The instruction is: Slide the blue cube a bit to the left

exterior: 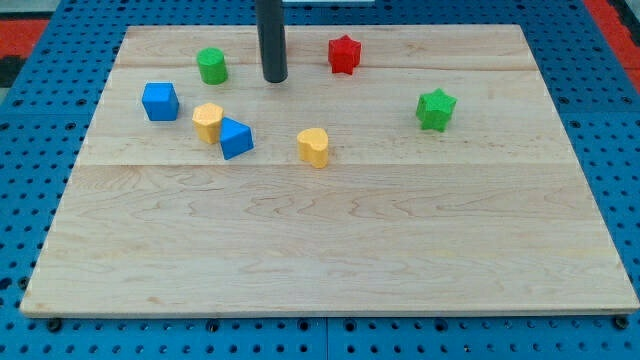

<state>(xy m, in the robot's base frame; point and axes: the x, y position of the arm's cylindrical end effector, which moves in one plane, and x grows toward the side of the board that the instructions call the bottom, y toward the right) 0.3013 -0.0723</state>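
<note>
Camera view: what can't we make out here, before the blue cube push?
- My tip: whether it touches the board; a single view can't settle that.
- Rod: upper part cut off by the view's top edge.
- Second blue block: exact shape unclear; whether it touches the yellow block is too close to tell.
- Blue cube: its far faces are hidden by its own body.

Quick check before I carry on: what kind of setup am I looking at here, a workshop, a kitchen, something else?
Most likely a lab test bench for pushing trials. A plain wooden board lies on a blue perforated base, small coloured blocks like the blue cube are scattered on it, and my tip rests between the green cylinder and the red star.
</note>
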